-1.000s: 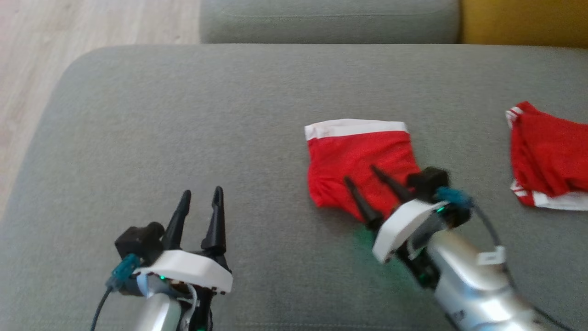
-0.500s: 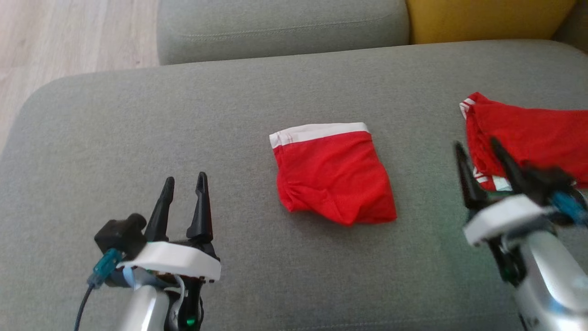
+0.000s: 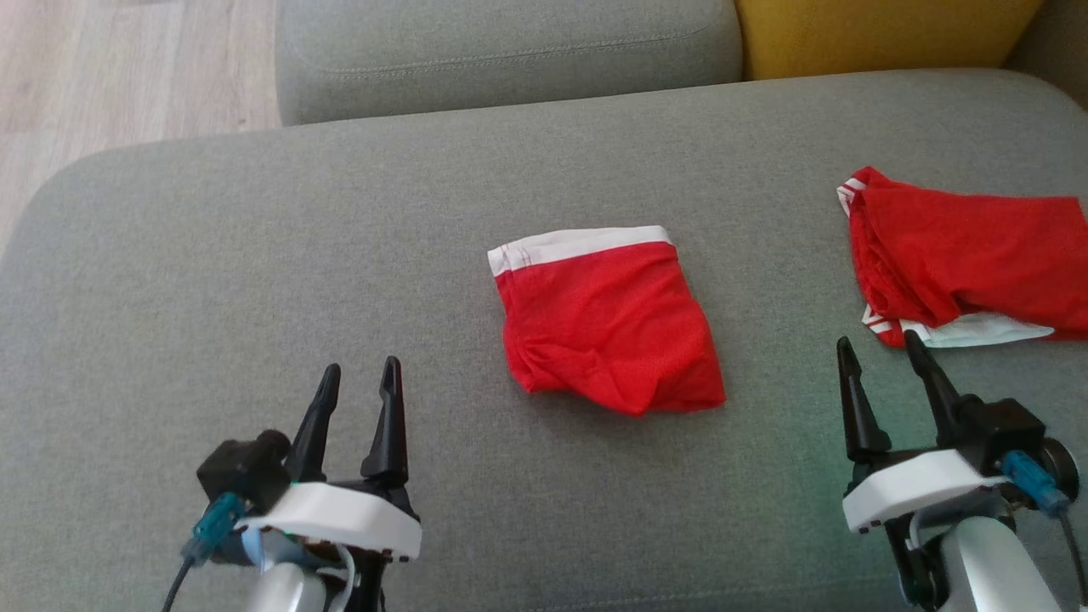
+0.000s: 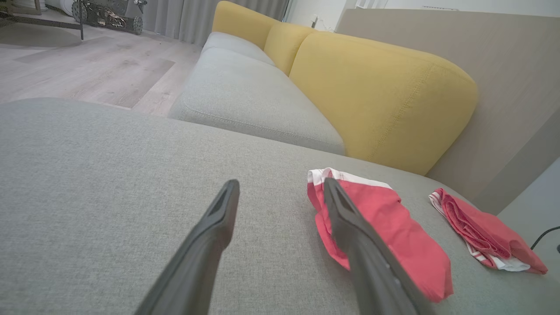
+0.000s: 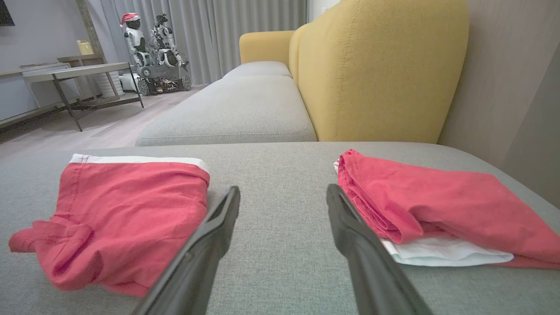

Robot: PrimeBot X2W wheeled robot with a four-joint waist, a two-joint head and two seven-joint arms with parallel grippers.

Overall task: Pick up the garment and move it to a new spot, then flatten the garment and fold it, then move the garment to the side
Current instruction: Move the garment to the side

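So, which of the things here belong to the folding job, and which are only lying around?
For the job:
red garment in the middle, folded; left gripper and right gripper, both open and empty; grey cushion it lies on.

Just lying about:
second red garment at the right, probably done already; yellow backrest; wooden floor.

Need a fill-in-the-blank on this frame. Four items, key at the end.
1. The middle red garment has a ____ waistband.
2. The fingers of the left gripper and the right gripper stand ____, with nothing between them.
3. The second red garment lies closest to the ____ gripper.
4. Beyond the grey seat, the backrest cushion is ____.

Missing words: white; open; right; yellow
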